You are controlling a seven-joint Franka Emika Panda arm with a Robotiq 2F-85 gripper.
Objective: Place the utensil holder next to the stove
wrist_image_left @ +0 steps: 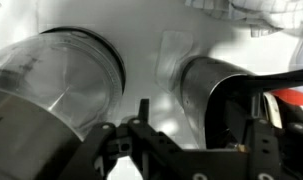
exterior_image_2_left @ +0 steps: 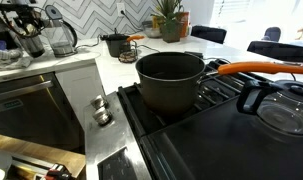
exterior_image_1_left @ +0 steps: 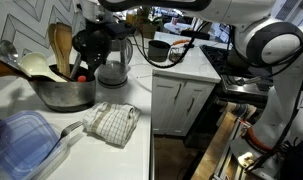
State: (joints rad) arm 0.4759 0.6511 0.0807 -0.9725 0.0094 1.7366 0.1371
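The utensil holder [exterior_image_1_left: 63,95] is a low grey metal bowl with wooden spoons and a white ladle. It stands on the white counter at the left, beside a clear glass kettle [exterior_image_1_left: 113,68]. My gripper [exterior_image_1_left: 93,48] hangs over the holder's right rim. In the wrist view the holder [wrist_image_left: 196,85] fills the right side. The gripper [wrist_image_left: 201,128] straddles the rim, jaws apart, with a gap between the left finger [wrist_image_left: 142,118] and the metal wall. It is open. The black stove [exterior_image_2_left: 231,140] lies across the kitchen; its grates [exterior_image_1_left: 234,68] show at the right.
A checked cloth [exterior_image_1_left: 113,123] and a blue-lidded plastic box [exterior_image_1_left: 21,142] lie on the near counter. A small dark pot [exterior_image_1_left: 161,50] sits farther along it. A large pot with an orange handle [exterior_image_2_left: 171,80] stands on the stove. The kettle [wrist_image_left: 51,95] is close to the holder.
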